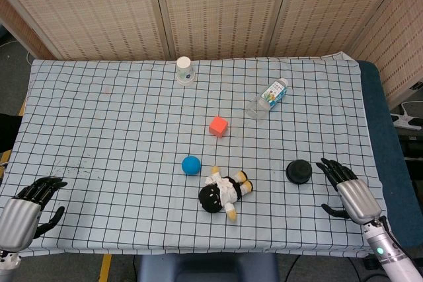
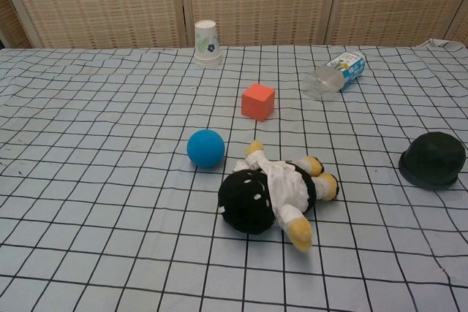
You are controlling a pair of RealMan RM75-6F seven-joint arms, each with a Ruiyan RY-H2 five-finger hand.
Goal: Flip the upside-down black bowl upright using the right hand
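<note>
Nearest the robot, the right hand (image 1: 349,191) rests with fingers spread and empty, just beside the black bowl (image 1: 299,172), which sits rim-down on the checked cloth (image 1: 119,117). The flip likely calls for fingertips hooked under the near rim, then a roll of the wrist. The left hand (image 1: 30,204) lies idle, also spread. Beyond lie the plush doll (image 1: 225,191) and, farther off, the bottle (image 1: 267,99).

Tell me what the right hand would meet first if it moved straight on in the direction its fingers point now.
Probably the upside-down black bowl. In the head view the right hand lies open just beside it, fingers aimed up-left past its far rim, so it might only graze it. Height above the checked cloth is unclear.
</note>
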